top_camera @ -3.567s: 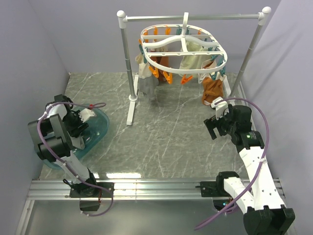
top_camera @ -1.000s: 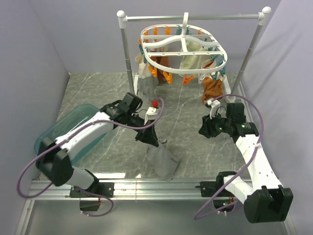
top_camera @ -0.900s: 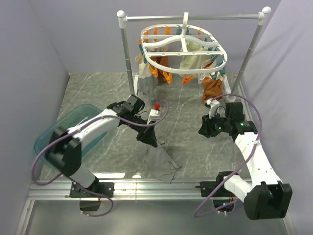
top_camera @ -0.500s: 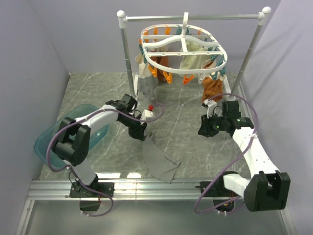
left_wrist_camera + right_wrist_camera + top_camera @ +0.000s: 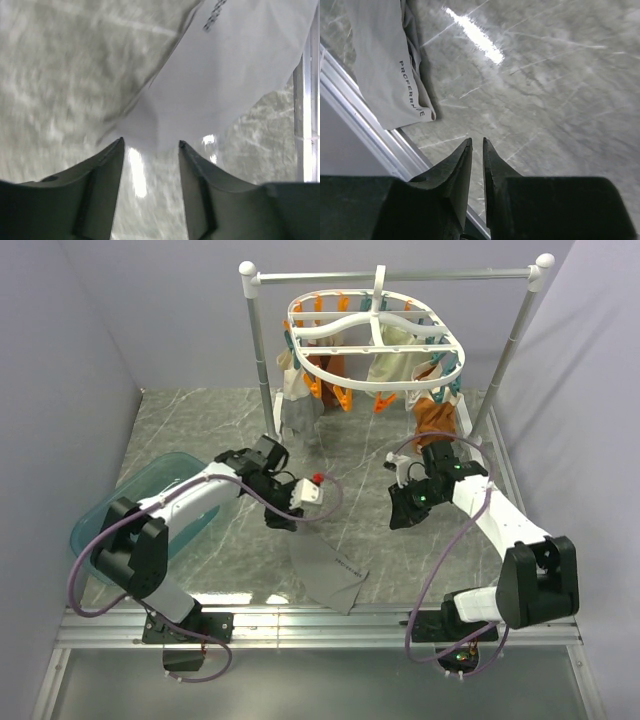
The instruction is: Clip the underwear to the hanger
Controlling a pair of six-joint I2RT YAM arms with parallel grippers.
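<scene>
While one grey underwear (image 5: 325, 570) lies on the marble table (image 5: 200, 430), the left gripper (image 5: 150, 150) gapes; the right gripper (image 5: 476, 150) seems nearly closed, empty.

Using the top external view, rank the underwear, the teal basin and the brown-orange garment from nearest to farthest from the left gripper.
1. The underwear, flat on the table just below the left gripper, toward the near edge.
2. The teal basin, off to the left.
3. The brown-orange garment, hanging at the far right of the hanger.

surface: grey marble table (image 5: 400, 560) | on it: underwear (image 5: 325, 575), teal tub (image 5: 150, 502), probably rail stand base (image 5: 268, 468)
</scene>
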